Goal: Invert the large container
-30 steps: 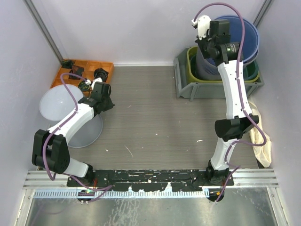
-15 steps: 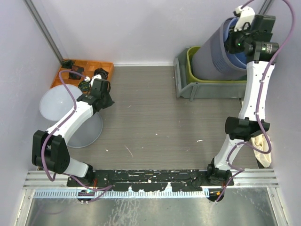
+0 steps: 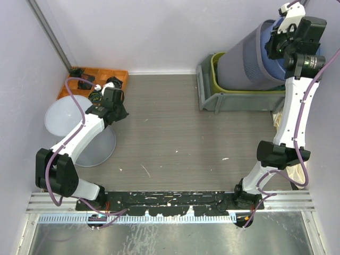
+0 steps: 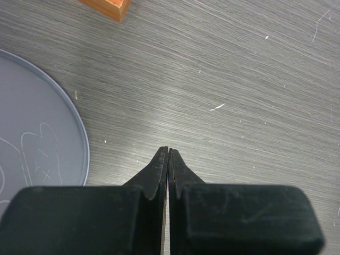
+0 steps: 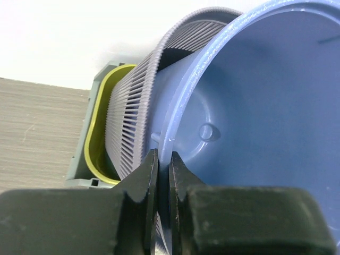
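Note:
The large container is a blue tub inside a grey ribbed basket. It is tipped on its side at the back right, its base end resting in the yellow bin. Its rim shows close in the right wrist view. My right gripper is shut on that blue rim and holds it high; the pinch shows in the right wrist view. My left gripper is shut and empty, low over the grey table on the left.
A grey crate holds the yellow bin. Two pale round lids lie at the left; one edge shows in the left wrist view. An orange tray with small parts sits at the back left. A cloth lies at the right edge.
My right gripper has lifted and swung right with the container's rim, tipping the container from upright in the bin onto its side. My left gripper has moved slightly towards the back.

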Controlling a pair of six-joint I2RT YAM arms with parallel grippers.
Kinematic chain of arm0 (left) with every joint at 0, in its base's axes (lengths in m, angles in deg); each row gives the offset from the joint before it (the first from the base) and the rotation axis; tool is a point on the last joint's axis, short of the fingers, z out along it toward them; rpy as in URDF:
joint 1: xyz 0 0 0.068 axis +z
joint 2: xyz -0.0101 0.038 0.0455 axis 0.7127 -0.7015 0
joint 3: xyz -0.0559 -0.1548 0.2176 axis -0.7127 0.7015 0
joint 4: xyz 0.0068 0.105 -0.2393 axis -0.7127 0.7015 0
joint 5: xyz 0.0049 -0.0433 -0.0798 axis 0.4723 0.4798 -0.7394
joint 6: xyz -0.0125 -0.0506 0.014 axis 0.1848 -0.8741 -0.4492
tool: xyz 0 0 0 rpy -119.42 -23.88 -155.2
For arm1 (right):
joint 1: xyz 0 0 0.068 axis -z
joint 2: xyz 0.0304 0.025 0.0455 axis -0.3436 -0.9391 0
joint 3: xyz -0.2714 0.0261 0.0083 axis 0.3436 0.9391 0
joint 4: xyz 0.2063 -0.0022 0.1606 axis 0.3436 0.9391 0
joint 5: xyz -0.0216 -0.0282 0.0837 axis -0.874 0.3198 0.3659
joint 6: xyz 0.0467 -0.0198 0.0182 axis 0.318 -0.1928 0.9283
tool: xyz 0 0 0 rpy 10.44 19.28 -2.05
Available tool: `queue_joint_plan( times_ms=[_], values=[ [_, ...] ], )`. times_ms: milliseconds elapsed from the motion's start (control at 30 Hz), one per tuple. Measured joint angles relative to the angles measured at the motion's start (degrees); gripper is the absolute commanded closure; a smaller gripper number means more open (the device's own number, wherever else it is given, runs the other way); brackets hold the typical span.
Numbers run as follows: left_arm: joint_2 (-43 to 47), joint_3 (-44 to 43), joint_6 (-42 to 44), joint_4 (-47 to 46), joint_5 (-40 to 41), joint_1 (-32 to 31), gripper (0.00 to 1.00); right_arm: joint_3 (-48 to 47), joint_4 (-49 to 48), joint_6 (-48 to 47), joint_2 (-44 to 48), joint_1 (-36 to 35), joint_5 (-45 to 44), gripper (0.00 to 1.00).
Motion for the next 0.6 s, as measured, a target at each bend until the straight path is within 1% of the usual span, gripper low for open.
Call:
queue_joint_plan(
  times_ms=[200,267,467,600],
  values=[
    [1.03,-0.09,0.76,0.26,0.09,0.04,1.00,-1.22,-0.07,-1.79,1.01,0.02,-4.81,1.00],
    [1.03,-0.09,0.94,0.24,0.09,0.04,1.00,-3.67,1.03,-2.25,1.07,0.02,-6.08,1.00],
    [0.92,-0.09,1.01,0.20,0.07,0.07,1.00,-17.33,3.23,-3.04,1.07,0.37,-9.92,1.00],
    [0.61,-0.09,1.05,0.20,0.07,0.09,1.00,-25.00,0.22,-4.28,1.70,0.52,-12.57,1.00]
  ],
)
